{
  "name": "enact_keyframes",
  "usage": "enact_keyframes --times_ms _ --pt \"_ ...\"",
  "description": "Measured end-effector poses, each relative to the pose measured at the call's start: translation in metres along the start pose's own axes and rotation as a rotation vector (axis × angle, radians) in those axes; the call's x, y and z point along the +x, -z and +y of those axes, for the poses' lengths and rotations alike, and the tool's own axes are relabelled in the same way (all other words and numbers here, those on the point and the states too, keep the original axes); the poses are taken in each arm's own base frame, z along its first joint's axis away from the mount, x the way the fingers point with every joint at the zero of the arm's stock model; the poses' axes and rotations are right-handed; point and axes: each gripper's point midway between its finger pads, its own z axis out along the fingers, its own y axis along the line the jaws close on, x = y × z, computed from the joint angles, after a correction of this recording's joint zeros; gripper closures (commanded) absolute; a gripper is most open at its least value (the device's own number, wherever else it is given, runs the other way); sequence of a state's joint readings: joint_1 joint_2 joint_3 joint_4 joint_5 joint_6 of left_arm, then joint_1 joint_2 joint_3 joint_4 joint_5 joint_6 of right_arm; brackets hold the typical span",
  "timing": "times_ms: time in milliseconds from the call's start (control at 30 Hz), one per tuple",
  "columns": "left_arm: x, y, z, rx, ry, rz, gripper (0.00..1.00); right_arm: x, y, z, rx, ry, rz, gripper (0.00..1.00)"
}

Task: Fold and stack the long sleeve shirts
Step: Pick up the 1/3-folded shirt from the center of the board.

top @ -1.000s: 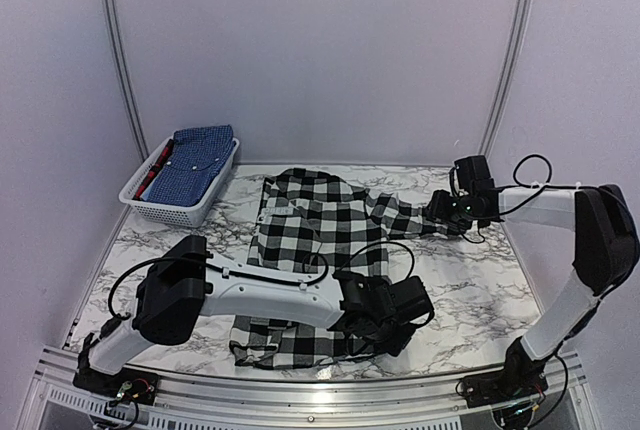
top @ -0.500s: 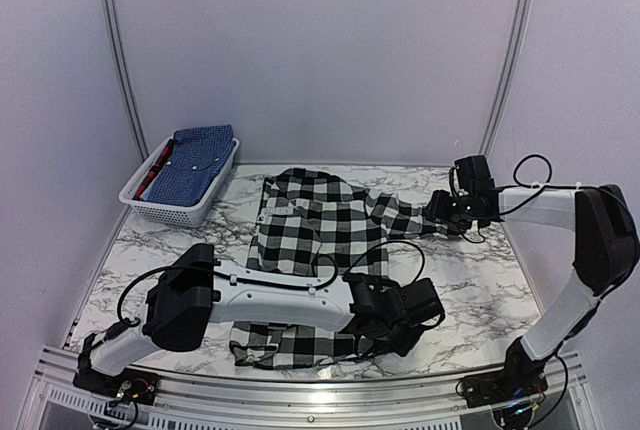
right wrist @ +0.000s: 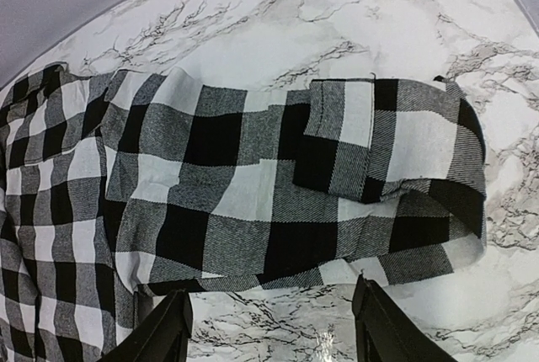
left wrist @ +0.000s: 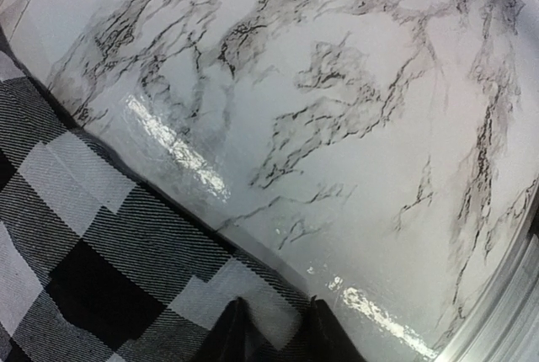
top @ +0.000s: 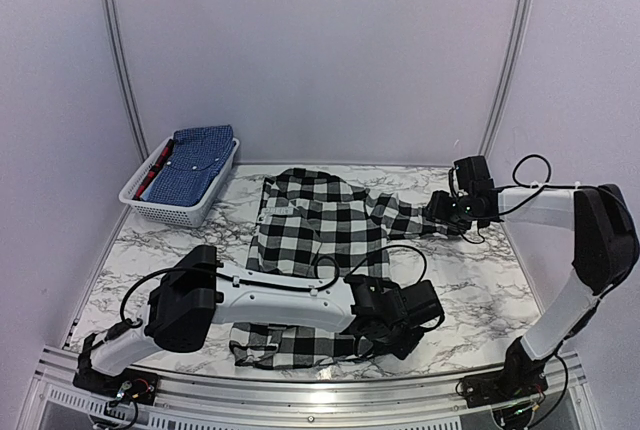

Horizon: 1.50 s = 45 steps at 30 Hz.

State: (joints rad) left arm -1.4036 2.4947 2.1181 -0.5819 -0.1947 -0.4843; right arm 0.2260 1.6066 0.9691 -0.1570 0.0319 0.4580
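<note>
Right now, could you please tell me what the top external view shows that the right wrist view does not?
Only the top external view shows the white basket holding the blue shirt, both arms, and the left hand down at the checked shirt's near hem. Only the right wrist view shows the sleeve cuff up close, lying flat beyond the right hand, whose fingers are spread. Both show the checked shirt on the marble table.

Overhead view facing down from behind, both wrist views close above checked shirt (top: 310,225) on table (top: 470,280)
</note>
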Motion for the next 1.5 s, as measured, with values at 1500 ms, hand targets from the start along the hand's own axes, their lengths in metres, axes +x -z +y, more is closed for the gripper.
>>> enact_keyframes --times_ms 1500 --pt "-0.039 0.073 0.030 0.143 0.198 -0.150 1.00 -0.024 -0.072 -0.108 0.330 -0.022 0.022 0.57"
